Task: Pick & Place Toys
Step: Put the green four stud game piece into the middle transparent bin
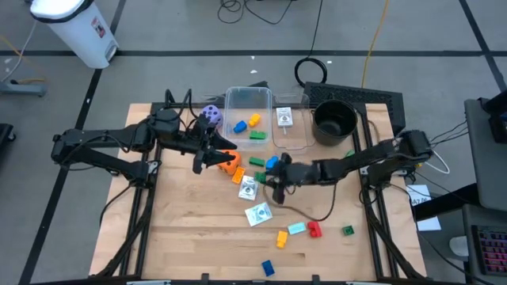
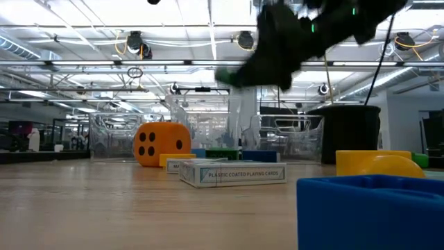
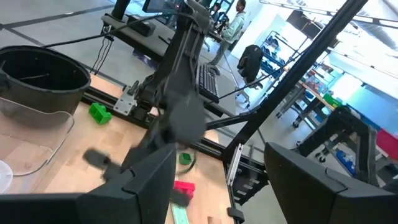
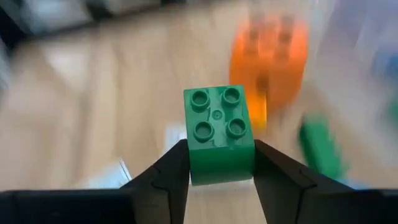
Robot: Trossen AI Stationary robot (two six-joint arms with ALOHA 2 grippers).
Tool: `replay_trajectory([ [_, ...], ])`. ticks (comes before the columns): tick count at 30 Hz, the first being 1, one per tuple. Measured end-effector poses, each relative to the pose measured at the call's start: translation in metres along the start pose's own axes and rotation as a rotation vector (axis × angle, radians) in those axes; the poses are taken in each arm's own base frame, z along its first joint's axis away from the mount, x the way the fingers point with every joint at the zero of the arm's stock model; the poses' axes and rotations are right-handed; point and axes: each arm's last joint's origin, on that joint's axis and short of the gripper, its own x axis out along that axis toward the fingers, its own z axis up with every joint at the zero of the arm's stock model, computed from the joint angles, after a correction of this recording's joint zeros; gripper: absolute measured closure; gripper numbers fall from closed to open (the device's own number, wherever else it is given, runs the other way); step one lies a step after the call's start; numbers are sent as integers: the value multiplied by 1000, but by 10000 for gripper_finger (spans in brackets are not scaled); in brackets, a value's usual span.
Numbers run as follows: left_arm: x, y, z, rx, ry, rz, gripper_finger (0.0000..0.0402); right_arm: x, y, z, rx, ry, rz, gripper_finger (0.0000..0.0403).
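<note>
Clamping the green block [image 4: 219,134] between both fingers of the right gripper [image 4: 219,163] near the tabletop's middle, we secure it for transfer, while the left gripper [image 1: 200,162] waits part-open and empty by the orange die [image 1: 229,161].

My table [image 1: 190,237] is pale wood on grey floor [image 1: 158,32]. White bin [image 1: 75,28] far corner. Ceiling lights [image 2: 132,43], steel trusses, glass partitions beyond.
</note>
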Motion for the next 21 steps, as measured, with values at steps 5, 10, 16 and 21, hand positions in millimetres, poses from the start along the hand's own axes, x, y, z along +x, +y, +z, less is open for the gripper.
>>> replay_trajectory([
  [5,0,0,0,0,-7,12,151,-48,-2,51,6,-274,46,252],
  [10,3,5,1,-59,-64,121,151,-95,-6,79,-56,-463,-41,257],
  [16,21,26,-2,-265,-95,210,151,-111,-9,86,-123,-513,-100,261],
  [21,48,49,-10,-359,-84,243,151,-100,-8,80,-137,-462,-104,258],
])
